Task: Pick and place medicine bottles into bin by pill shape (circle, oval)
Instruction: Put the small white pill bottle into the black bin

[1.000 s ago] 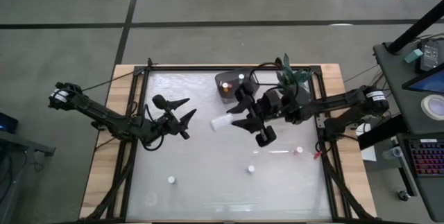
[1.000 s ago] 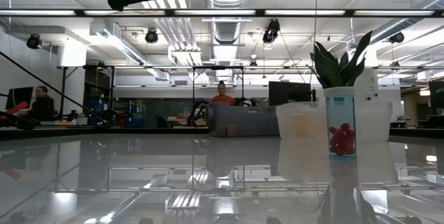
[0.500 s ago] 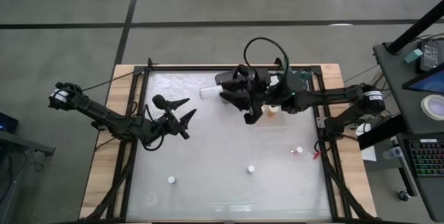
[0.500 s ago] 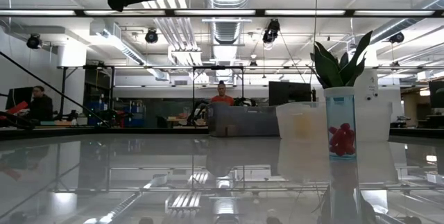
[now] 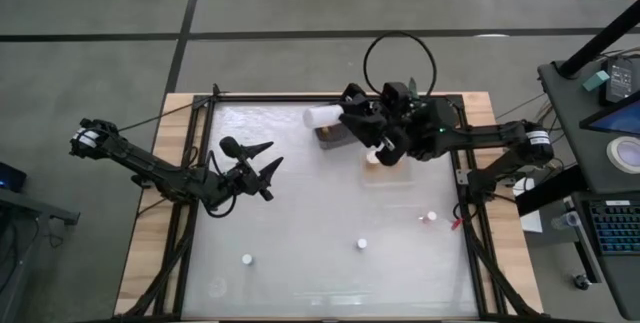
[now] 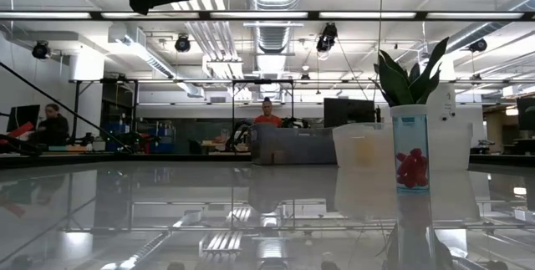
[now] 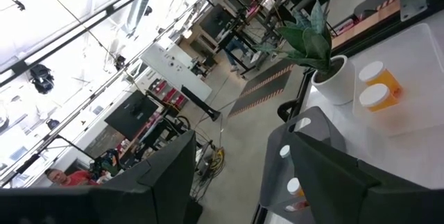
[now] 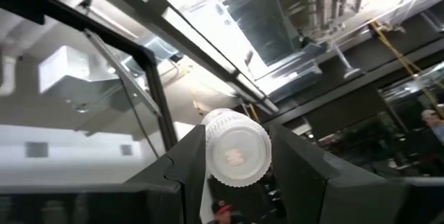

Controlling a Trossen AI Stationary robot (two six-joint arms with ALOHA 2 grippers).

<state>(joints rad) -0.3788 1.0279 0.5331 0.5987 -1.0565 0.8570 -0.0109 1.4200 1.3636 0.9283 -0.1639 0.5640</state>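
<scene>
Moved binward: right tool (image 5: 343, 118) (gripping white bottle (image 5: 322, 116)).

Right end effector (image 5: 340, 118) clamped, left (image 5: 262, 158) spread.

White bottle (image 5: 322, 116); orange bottles (image 7: 380, 89), white caps.
</scene>
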